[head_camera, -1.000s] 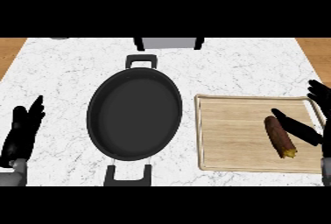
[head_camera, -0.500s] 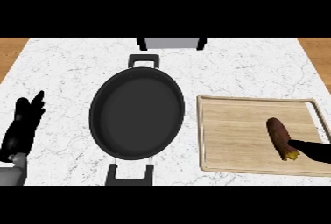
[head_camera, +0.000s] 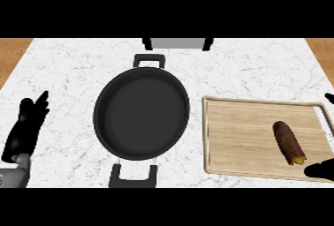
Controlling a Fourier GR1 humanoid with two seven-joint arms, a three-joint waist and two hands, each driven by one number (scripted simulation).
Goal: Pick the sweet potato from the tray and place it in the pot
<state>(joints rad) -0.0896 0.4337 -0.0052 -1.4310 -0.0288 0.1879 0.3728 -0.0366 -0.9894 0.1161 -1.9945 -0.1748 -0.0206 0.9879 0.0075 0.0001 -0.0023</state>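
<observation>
The sweet potato (head_camera: 289,142), dark brown with a yellow cut end, lies on the right half of the wooden tray (head_camera: 238,132). The black oval pot (head_camera: 142,113) stands empty to the left of the tray, one handle at its far end and one at its near end. Only two bits of my right hand show. One is a dark part (head_camera: 321,170) at the tray's near right corner, just below the potato and apart from it. The other is a fingertip at the right edge, far above it, so the hand is open. My left hand (head_camera: 24,129) rests open at the left, fingers up.
A grey box (head_camera: 177,43) sits at the counter's far edge behind the pot. Wooden floor shows beyond the marble top's left and right far corners. Bare marble lies between my left hand and the pot.
My right hand has slid from over the tray's right side down and to the right, mostly out of view. The potato has not moved, and my left hand has stayed nearly still.
</observation>
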